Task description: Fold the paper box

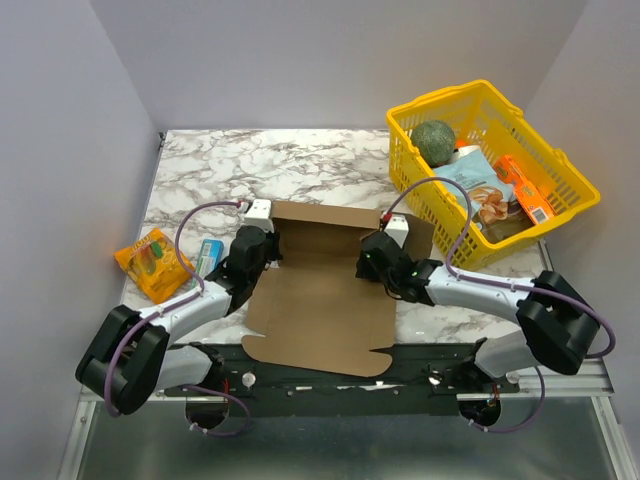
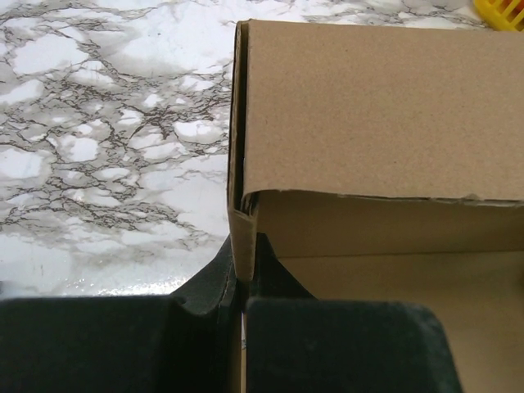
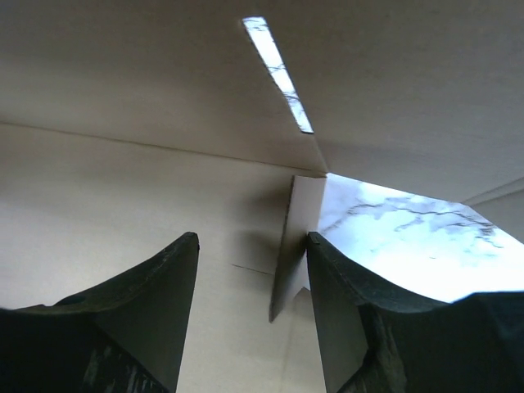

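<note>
While the box (image 1: 320, 300) lies at the middle of the bench's near edge, its far wall is stood upright and its front panel is spread flat toward the arm bases.

The left gripper (image 2: 241, 274) is closed on the box's left side wall, just beside the raised far wall, with the cardboard edge pinched between the fingers. The right gripper (image 3: 252, 239) is held open at the right end of the box. A narrow upright flap (image 3: 293, 237) is seen between its fingers, close to the right one; whether they touch cannot be told.

The step in hand is judged to be the raising and tucking of the side walls. It is best done with the left wall kept upright and square while the right flap is caught low, near its crease, and turned inward slowly, so that the cardboard is bent only along its score line. Downward pressure should be kept, since the sheet is likely to slide.

The bench (image 1: 220, 170) is topped with a smooth white marble pattern, veined in grey. A yellow basket (image 1: 410, 160) of groceries is set at the far right corner, near the box. An orange packet (image 1: 152, 265) and a small carton (image 1: 208, 256) are laid by the left edge. Plain pale grey walls (image 1: 330, 60) are seen on three sides.
</note>
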Robot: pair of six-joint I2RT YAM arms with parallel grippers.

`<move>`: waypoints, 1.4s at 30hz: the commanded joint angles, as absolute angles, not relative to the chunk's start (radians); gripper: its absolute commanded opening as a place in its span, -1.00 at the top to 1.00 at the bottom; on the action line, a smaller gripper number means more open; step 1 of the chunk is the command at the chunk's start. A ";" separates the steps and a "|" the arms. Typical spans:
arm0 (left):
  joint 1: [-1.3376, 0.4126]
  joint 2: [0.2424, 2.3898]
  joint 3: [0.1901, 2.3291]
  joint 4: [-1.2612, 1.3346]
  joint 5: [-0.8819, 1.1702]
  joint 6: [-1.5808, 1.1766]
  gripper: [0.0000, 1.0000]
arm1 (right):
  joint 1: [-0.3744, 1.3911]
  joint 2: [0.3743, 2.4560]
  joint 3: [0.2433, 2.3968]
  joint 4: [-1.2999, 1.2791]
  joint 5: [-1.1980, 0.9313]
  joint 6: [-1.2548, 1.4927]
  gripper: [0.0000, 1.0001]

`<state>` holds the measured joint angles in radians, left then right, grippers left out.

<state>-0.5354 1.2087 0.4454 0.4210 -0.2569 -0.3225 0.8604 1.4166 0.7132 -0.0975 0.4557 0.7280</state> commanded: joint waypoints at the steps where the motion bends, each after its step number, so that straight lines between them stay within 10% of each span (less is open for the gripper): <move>1: -0.551 1.242 0.451 0.385 -0.210 -0.347 1.00 | 0.907 1.465 0.722 -0.026 0.431 0.741 -0.29; 42: -0.568 1.273 0.469 0.376 -0.199 -0.341 1.00 | 1.034 1.529 0.810 -0.009 0.630 0.646 -0.40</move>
<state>-0.5293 1.2430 0.4606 0.4305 -0.3424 -0.3374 0.9756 1.5131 0.7731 -0.0689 0.6731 0.7616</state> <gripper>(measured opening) 0.054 0.701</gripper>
